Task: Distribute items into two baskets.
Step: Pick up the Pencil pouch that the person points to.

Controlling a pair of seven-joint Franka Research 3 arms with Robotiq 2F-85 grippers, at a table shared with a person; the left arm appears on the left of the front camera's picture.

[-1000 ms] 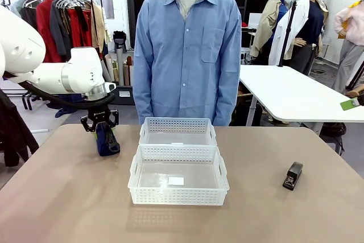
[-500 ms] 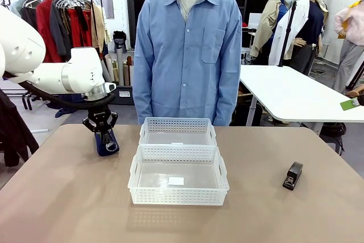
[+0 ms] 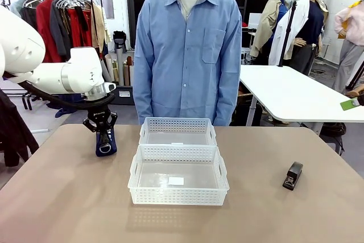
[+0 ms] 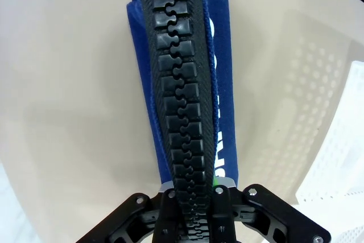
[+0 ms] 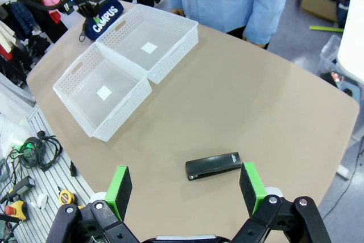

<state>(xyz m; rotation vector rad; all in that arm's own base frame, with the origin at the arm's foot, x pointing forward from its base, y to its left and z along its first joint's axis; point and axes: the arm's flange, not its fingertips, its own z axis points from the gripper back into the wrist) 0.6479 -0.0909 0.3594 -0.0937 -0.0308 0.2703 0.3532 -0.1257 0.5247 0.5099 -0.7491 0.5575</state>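
The pouch [image 4: 147,101] is being picked up: the left gripper [image 3: 103,142] is clenched on its zip edge, low over the worktop [image 3: 68,197] at ten o'clock from the near basket [image 3: 178,196]. The next move probably calls for a lift clearing the worktop. The left arm reaches in level, wrist pointing down. The right gripper [image 5: 185,182] hangs released above the stapler [image 5: 213,166], at three o'clock.

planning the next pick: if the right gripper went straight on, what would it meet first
Probably the black stapler, lying on the table ahead of the open right gripper; depth is unclear, so maybe bare table beside it.
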